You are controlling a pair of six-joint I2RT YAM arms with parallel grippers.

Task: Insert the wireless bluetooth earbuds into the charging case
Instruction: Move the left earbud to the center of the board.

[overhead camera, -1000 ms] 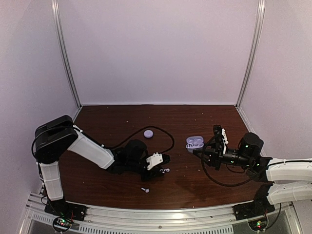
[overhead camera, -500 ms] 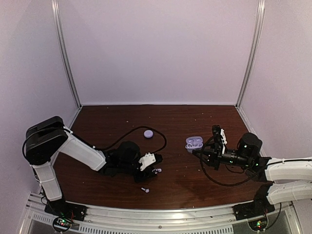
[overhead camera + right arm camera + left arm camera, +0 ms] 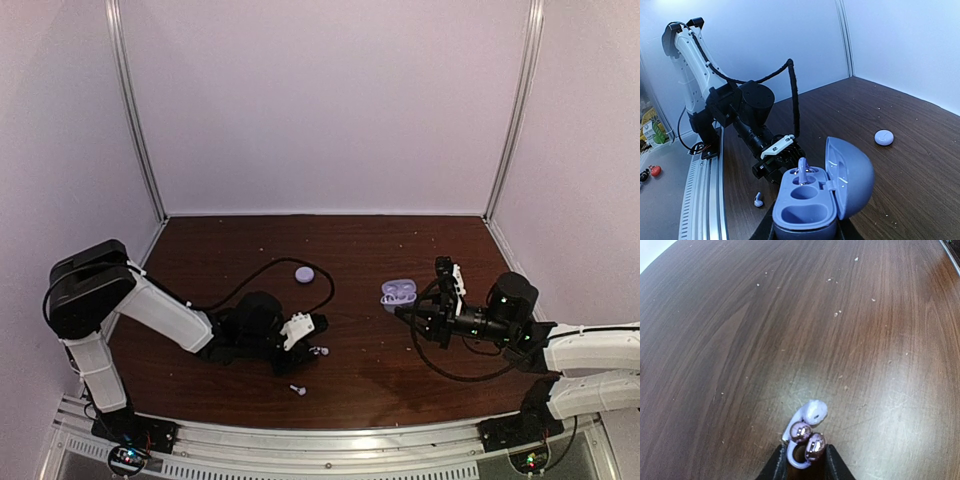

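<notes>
Top external: tiny whitish earbud (image 3: 320, 351) lies at the left gripper (image 3: 312, 342) tips, a second earbud (image 3: 297, 389) nearer. Left wrist: fingertips (image 3: 771, 469) flank that earbud (image 3: 809, 422); whether they pinch it cannot be told. Right wrist: right gripper (image 3: 804, 231) pinches the open lilac charging case (image 3: 805, 205), a third earbud (image 3: 802, 170) seated inside.

We see a tabletop (image 3: 740, 315) of dark wood grain, smooth with a soft sheen. The earbud (image 3: 811, 416) looks glossy white plastic with mirror-bright metal contacts; the charging case (image 3: 805, 210) matt bluish plastic.
</notes>
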